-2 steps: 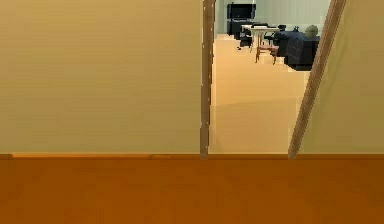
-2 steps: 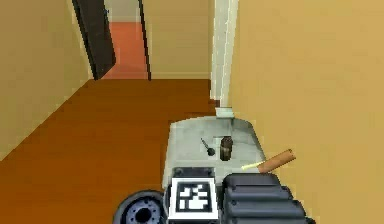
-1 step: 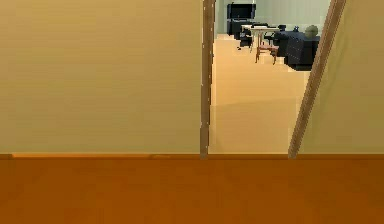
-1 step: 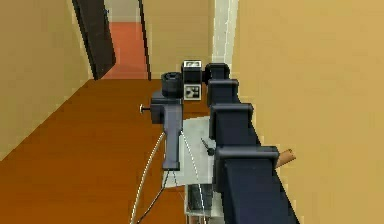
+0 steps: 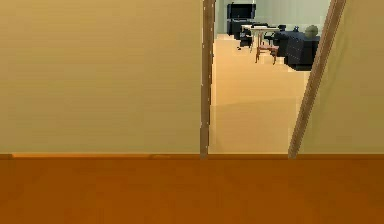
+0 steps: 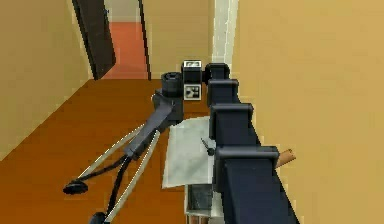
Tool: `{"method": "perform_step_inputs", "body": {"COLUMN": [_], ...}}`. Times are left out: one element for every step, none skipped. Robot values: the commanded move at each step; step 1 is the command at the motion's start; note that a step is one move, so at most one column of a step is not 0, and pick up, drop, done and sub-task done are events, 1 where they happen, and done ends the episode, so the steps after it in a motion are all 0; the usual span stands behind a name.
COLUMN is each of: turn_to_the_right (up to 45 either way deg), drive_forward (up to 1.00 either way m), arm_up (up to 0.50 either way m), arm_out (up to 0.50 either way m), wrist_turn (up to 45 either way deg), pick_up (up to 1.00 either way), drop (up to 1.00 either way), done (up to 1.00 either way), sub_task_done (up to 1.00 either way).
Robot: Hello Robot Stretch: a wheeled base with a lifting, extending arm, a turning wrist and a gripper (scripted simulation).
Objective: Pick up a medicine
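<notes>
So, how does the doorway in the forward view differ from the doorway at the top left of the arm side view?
The forward view's doorway has a light brown frame; the arm side view's doorway has a dark door at its left. Past the first doorway lies a pale tan floor with a chair and a dark sofa; past the second, a red-orange floor. Both stand in cream-yellow walls.

In the forward view, a wall (image 5: pixel 100 80) spans the left and a doorway (image 5: pixel 255 100) stands right of centre, with a chair (image 5: pixel 265 45) beyond it at upper right. In the arm side view, a door (image 6: pixel 95 35) stands at upper left, the gripper (image 6: pixel 88 200) is at lower left, and a side wall (image 6: pixel 320 80) runs along the right.
</notes>
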Motion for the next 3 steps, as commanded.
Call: {"method": "perform_step_inputs", "body": {"turn_to_the_right": [0.0,0.0,0.0], "drive_forward": [0.0,0.0,0.0], "arm_up": [0.0,0.0,0.0], "arm_out": [0.0,0.0,0.0], "wrist_turn": [45.0,45.0,45.0], "pick_up": [0.0,0.0,0.0], "drop": [0.0,0.0,0.0], "done": [0.0,0.0,0.0], "sub_task_done": [0.0,0.0,0.0]}}
